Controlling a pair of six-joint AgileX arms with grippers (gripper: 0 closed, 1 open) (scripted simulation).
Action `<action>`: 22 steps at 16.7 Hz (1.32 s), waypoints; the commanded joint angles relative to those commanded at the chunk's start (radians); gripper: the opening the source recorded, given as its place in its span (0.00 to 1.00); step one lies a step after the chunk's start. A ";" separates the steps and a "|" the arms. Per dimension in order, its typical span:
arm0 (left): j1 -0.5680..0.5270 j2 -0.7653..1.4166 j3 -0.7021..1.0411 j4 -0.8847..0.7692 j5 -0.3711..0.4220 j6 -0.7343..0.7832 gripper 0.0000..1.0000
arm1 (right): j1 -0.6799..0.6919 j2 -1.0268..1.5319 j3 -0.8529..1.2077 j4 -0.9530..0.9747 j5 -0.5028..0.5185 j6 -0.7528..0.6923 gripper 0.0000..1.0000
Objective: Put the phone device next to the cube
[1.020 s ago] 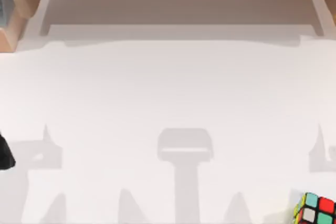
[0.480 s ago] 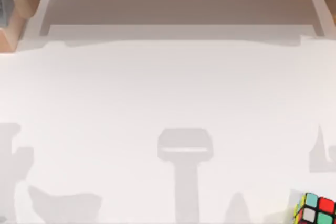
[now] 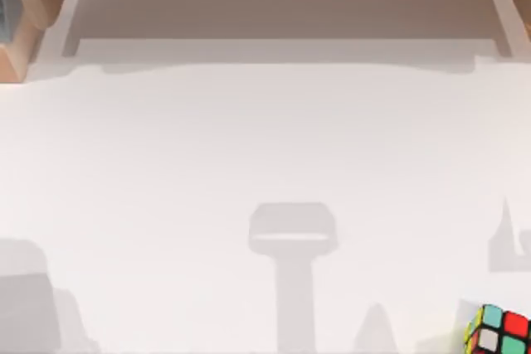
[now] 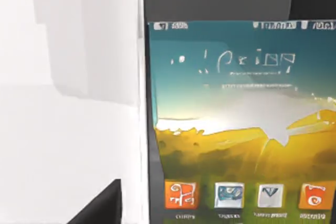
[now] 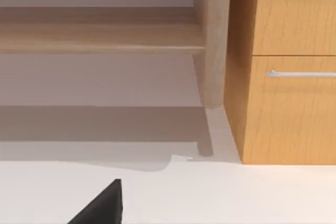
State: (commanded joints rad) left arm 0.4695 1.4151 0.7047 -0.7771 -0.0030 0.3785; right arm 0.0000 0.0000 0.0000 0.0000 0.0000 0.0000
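**Phone close under left wrist camera, cube far off**

Phone device [image 4: 236, 119] lying flat, screen up, on white worktop [image 3: 249, 138], close below the left end effector; finger state: cannot tell. Cube [image 3: 498, 331] at top view's lower right corner, awaiting delivery. Right arm parked facing wooden cabinet [image 5: 289, 77].

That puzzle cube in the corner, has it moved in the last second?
No. The cube sits at the same spot by the top view's lower right corner, unchanged against the table edge and the fixed grey shadow beside it.

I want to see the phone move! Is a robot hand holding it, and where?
It cannot be told. The phone device sits close under the left wrist camera, lit screen facing it, but no fingers show touching it. The cube lies untouched.
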 joint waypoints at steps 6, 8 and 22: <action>0.025 0.067 0.041 -0.036 0.000 0.020 1.00 | 0.000 0.000 0.000 0.000 0.000 0.000 1.00; 0.020 0.066 0.036 -0.030 0.000 0.018 1.00 | 0.000 0.000 0.000 0.000 0.000 0.000 1.00; 0.026 0.175 -0.046 0.160 0.000 0.023 0.77 | 0.000 0.000 0.000 0.000 0.000 0.000 1.00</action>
State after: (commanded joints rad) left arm 0.4959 1.5906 0.6589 -0.6174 -0.0030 0.4017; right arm 0.0000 0.0000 0.0000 0.0000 0.0000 0.0000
